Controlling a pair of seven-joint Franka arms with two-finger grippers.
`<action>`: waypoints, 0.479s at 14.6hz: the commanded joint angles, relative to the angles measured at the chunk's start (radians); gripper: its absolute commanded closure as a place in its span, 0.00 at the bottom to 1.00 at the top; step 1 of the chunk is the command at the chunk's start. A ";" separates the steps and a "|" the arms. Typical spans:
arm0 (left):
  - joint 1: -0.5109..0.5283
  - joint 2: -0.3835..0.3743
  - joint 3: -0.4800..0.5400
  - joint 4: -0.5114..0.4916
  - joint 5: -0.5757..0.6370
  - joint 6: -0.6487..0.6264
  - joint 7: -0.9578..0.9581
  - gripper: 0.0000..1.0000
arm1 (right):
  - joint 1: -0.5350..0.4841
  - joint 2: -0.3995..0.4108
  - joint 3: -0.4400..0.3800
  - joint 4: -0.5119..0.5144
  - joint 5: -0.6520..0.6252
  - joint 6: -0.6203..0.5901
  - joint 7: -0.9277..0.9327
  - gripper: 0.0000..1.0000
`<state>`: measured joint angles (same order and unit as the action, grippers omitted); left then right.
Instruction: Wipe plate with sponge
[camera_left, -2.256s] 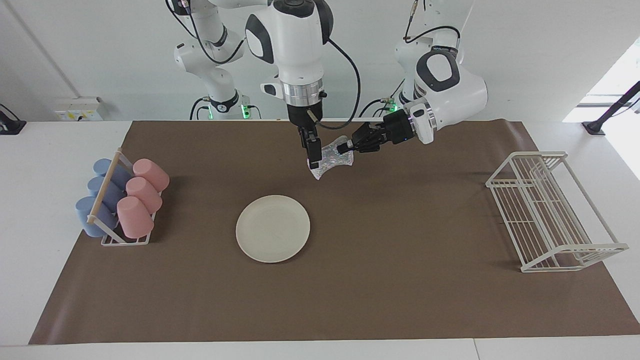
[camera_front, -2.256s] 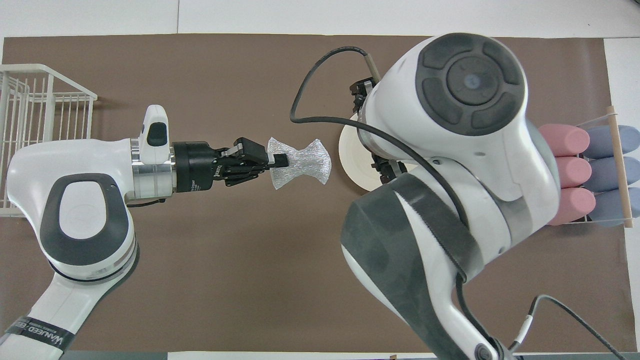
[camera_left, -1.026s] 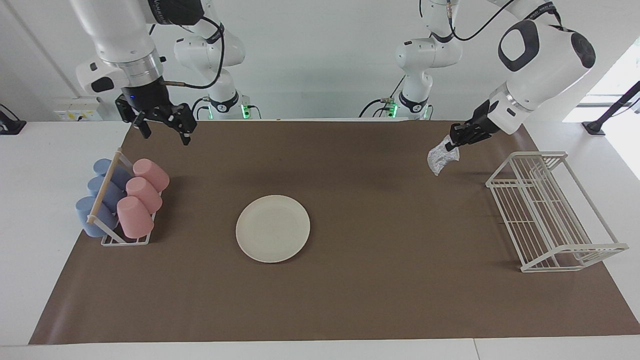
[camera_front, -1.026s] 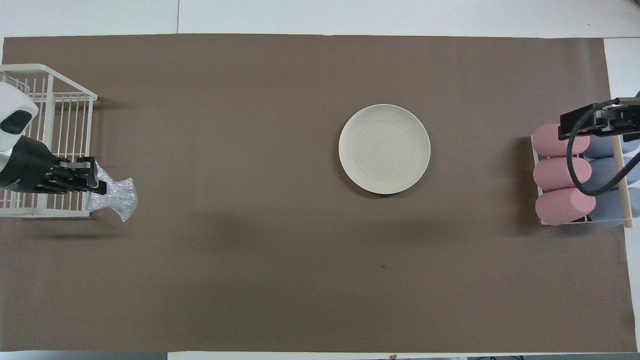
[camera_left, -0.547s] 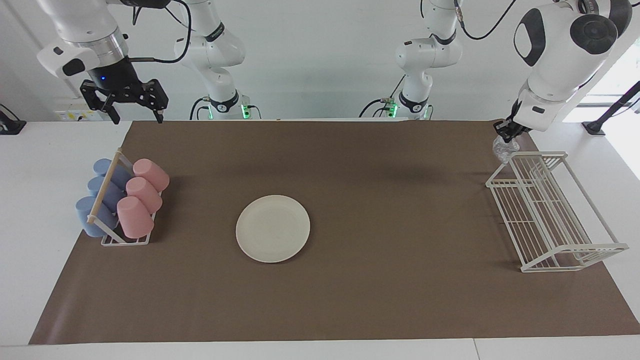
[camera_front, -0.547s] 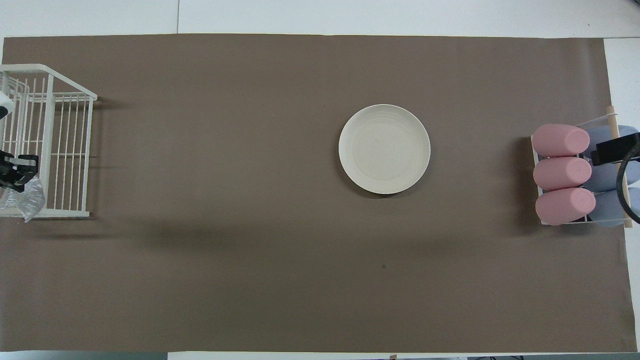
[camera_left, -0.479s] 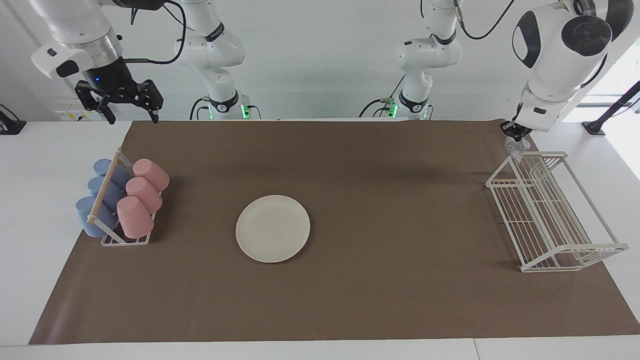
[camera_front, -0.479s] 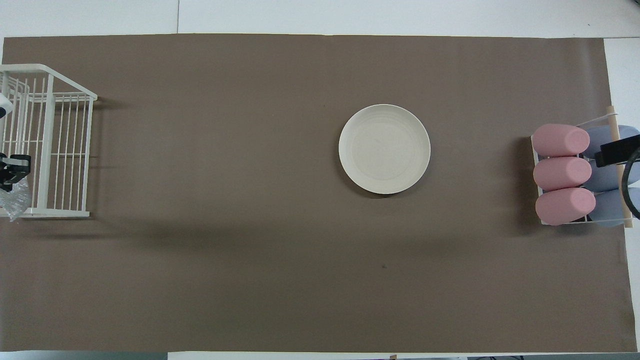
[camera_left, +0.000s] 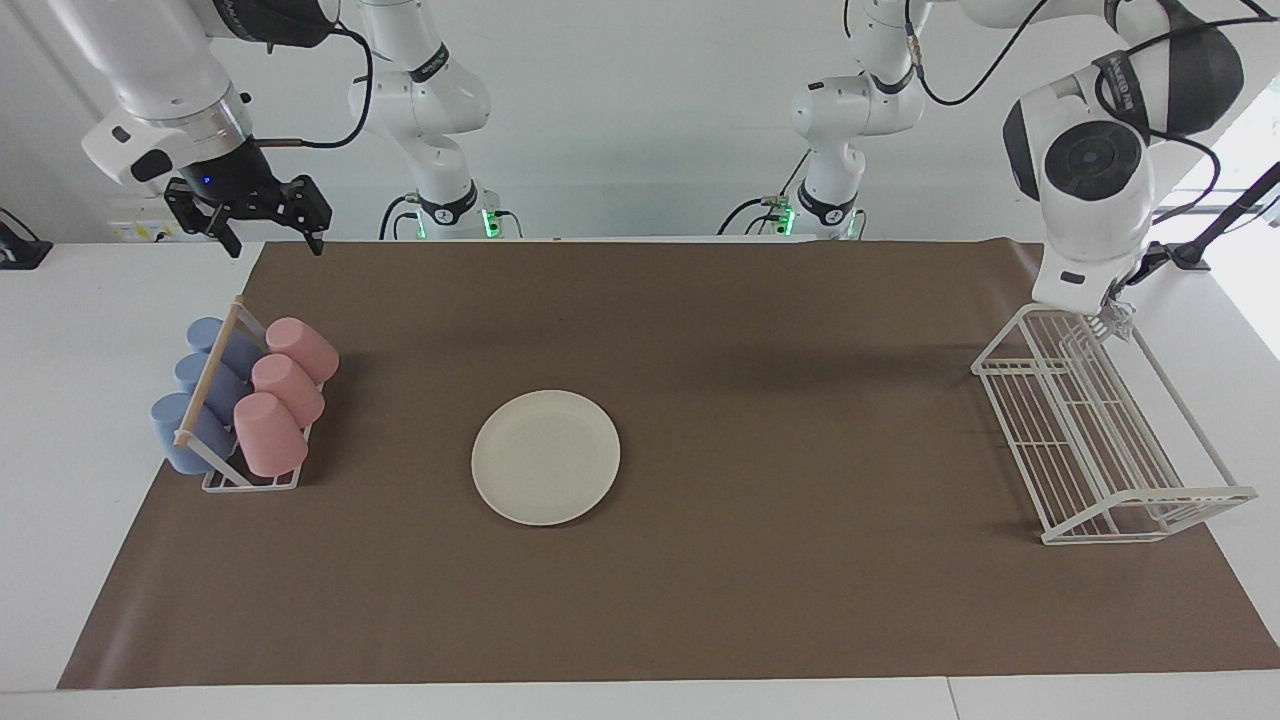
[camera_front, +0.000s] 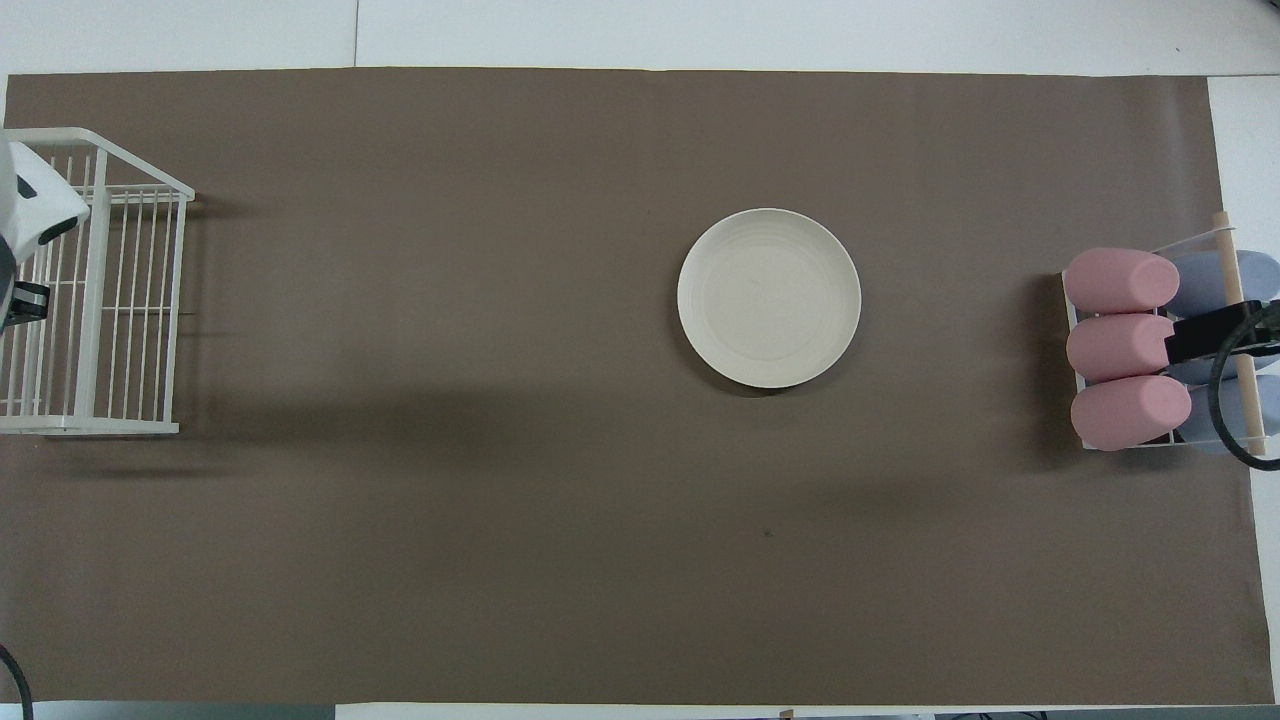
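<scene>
Facing view: the round, flat, cream-white plate (camera_left: 546, 457) lies face-up and bare on the brown paper mat (camera_left: 800, 420), about mid-table and somewhat toward the right arm's end, so its whole upper face is open to a wipe from above. Nothing touches it. The left gripper (camera_left: 1108, 308) hangs over the robots' end of the white wire rack (camera_left: 1100, 430) at the left arm's end of the table, largely hidden under its own white wrist. Its fingertips are pressed together. Just below the wrist a scrap of the small silvery, crinkled sponge (camera_left: 1119, 322) shows, and I judge it to be pinched there, though the contact itself is hidden. The sponge is therefore well apart from the plate, so no wiping is in hand at this moment. The right gripper (camera_left: 268, 235) is raised over the wooden-railed holder of pink and blue cups (camera_left: 245, 400), fingers spread and empty. That arm waits clear of the working area. The overhead view confirms the plate (camera_front: 769, 297) unobstructed, with only an edge of each arm showing at the frame's sides. In my assessment, a wipe from here calls for the left arm to carry the sponge over the plate and lower it flat. A thin pinch on so soft a pad may let it fold under pressure.
</scene>
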<state>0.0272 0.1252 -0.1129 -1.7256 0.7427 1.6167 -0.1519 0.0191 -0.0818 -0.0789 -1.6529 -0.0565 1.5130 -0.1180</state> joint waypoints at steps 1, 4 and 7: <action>-0.023 -0.009 0.009 -0.106 0.082 0.094 -0.055 1.00 | -0.014 -0.044 0.004 -0.053 0.021 0.027 -0.025 0.00; -0.026 -0.010 0.009 -0.149 0.110 0.150 -0.057 1.00 | -0.002 -0.049 0.010 -0.057 0.021 0.000 -0.020 0.00; -0.027 -0.025 0.007 -0.212 0.121 0.195 -0.060 1.00 | -0.004 -0.047 0.013 -0.053 0.021 -0.028 -0.018 0.00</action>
<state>0.0099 0.1406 -0.1139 -1.8644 0.8382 1.7663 -0.1957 0.0231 -0.1045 -0.0692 -1.6784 -0.0563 1.4901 -0.1180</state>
